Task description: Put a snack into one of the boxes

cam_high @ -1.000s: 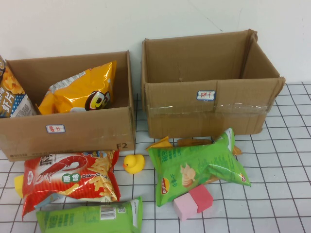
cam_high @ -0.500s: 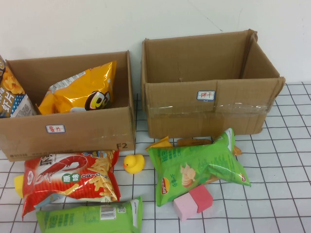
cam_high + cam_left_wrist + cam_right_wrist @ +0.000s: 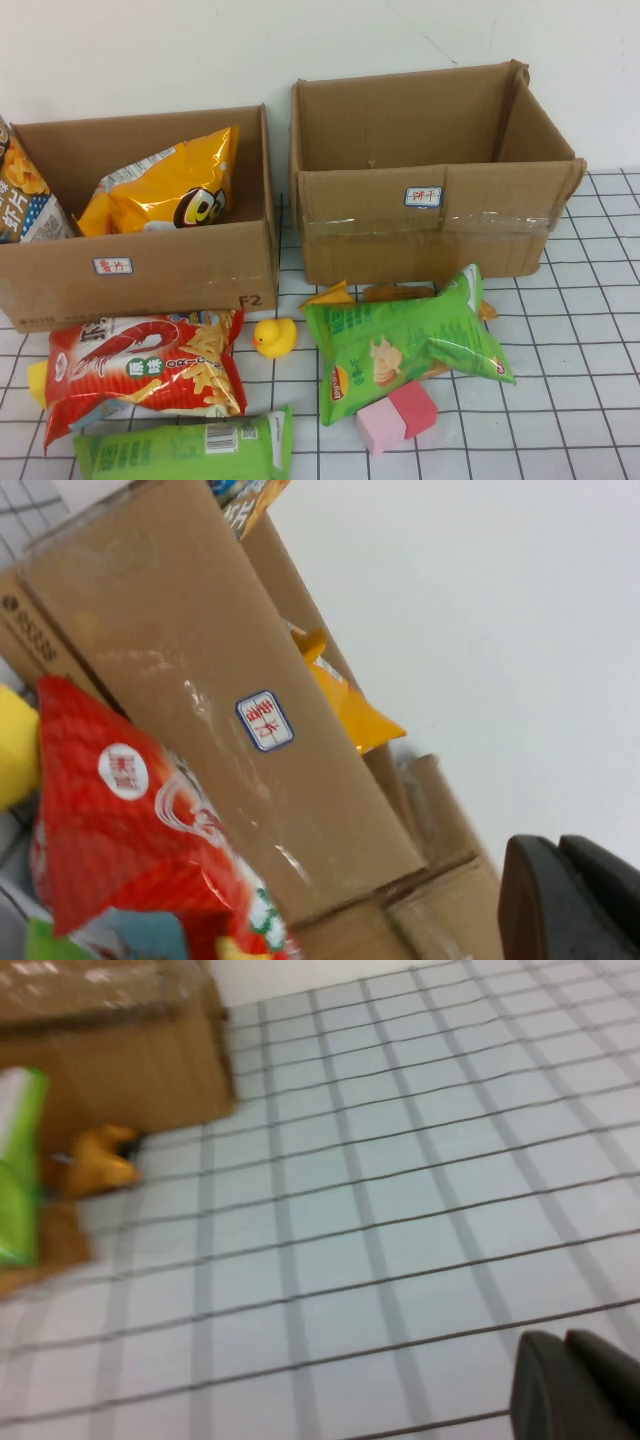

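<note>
Two open cardboard boxes stand at the back. The left box (image 3: pixel 140 265) holds a yellow chip bag (image 3: pixel 170 185); the right box (image 3: pixel 430 235) looks empty. In front lie a red shrimp-snack bag (image 3: pixel 140 365), a green chip bag (image 3: pixel 400 340) and a second green bag (image 3: pixel 185 450). Neither gripper shows in the high view. My left gripper (image 3: pixel 560 858) is shut and empty, near the left box (image 3: pixel 200 700) and the red bag (image 3: pixel 110 820). My right gripper (image 3: pixel 566 1348) is shut and empty above the gridded table, right of the right box (image 3: pixel 110 1050).
A yellow rubber duck (image 3: pixel 275 337) sits between the red and green bags. Pink blocks (image 3: pixel 397 415) lie at the front. An orange bag (image 3: pixel 395 292) lies under the green chip bag and shows in the right wrist view (image 3: pixel 100 1160). Open gridded table (image 3: pixel 580 400) lies to the right.
</note>
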`<move>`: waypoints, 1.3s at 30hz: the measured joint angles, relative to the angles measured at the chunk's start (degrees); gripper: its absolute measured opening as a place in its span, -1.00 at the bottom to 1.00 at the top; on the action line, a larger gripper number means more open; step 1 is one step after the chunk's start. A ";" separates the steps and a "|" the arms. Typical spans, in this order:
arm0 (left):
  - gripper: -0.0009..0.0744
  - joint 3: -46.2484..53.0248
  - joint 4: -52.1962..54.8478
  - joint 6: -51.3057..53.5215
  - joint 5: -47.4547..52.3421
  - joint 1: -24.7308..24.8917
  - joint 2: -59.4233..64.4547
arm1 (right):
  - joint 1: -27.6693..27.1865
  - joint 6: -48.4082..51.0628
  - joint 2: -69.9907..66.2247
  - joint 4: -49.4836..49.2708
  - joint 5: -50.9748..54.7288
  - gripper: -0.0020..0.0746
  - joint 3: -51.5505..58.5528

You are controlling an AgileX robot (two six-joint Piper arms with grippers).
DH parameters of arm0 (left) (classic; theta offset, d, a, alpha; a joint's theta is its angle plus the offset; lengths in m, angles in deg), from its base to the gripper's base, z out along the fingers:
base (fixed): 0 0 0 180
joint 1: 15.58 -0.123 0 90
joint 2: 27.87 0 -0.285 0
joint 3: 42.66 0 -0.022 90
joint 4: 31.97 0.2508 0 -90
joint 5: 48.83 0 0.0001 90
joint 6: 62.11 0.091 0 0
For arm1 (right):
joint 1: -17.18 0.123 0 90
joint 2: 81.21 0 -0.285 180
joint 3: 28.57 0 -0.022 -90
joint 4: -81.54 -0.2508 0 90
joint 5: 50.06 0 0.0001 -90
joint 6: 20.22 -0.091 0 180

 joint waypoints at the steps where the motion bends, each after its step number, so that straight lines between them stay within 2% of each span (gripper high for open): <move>1: -0.98 0.00 0.01 1.35 0.00 0.00 0.00 | 0.00 0.00 0.00 -2.84 0.00 -0.95 0.00; 6: -0.98 -6.71 5.61 17.79 12.59 0.00 0.97 | 0.00 -0.99 0.00 -23.31 0.10 -0.95 0.11; 8: -0.98 -11.87 10.25 20.43 17.55 0.00 4.20 | 0.00 -1.15 0.00 -33.91 -0.27 -0.95 0.11; 11: -0.98 -20.56 19.79 21.94 25.30 0.00 12.80 | 0.00 -1.40 0.00 -42.82 -0.98 -0.95 0.11; 15: -0.98 -32.39 33.52 24.32 36.93 0.00 24.71 | 0.00 1.71 0.00 -44.53 -1.23 -0.95 0.11; 19: -0.98 -41.59 42.44 30.21 43.56 0.31 34.24 | 0.00 10.58 0.00 -44.99 -1.23 -0.95 0.11; 24: -0.93 -47.68 53.07 36.78 47.81 5.51 43.40 | 0.00 13.29 0.00 -45.98 -0.28 -0.95 0.11; 26: -0.65 -48.17 61.08 38.90 49.81 11.17 47.64 | 0.00 15.44 0.00 -45.98 0.56 -0.95 0.11; 32: 0.26 -48.30 72.66 39.68 48.78 19.64 54.73 | 0.00 17.56 0.00 -46.07 0.70 -0.95 0.11; 35: 0.50 -48.30 74.10 39.68 43.70 20.91 58.02 | 0.00 17.78 0.00 -46.07 0.79 -0.95 0.11; 39: 0.58 -48.53 75.57 39.56 38.89 21.26 63.48 | 0.00 18.04 0.00 -46.07 0.79 -0.95 0.11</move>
